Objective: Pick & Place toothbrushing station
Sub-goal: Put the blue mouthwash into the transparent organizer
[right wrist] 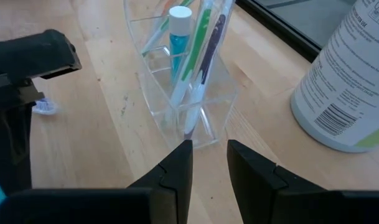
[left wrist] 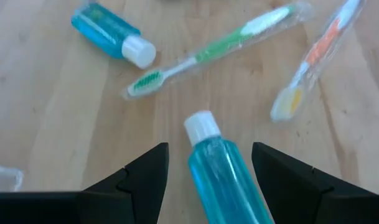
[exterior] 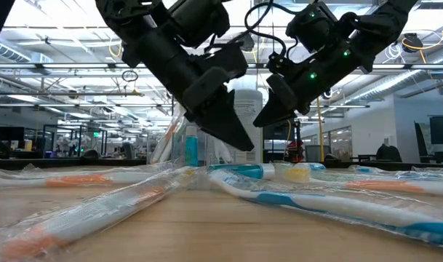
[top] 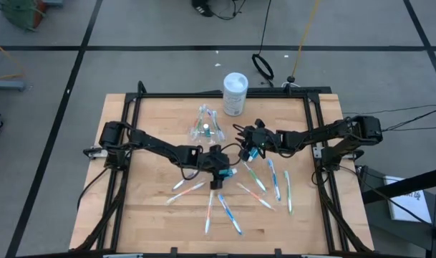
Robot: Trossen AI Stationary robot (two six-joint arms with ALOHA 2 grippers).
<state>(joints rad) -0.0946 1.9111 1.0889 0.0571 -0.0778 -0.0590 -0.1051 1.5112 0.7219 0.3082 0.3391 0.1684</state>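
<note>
We judge the job early: the clear cup [right wrist: 183, 93] holds a toothpaste tube and a few toothbrushes, many lie on the worktop [top: 153, 215], our left gripper [left wrist: 205, 180] straddles a blue tube [left wrist: 223, 180] with jaws apart, and our right gripper [right wrist: 208, 165] is narrowly parted, empty.

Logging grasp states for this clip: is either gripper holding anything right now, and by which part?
Nothing is held. The left gripper is open, its fingers either side of a blue toothpaste tube, not closed on it. The right gripper is empty, near the clear cup.
</note>
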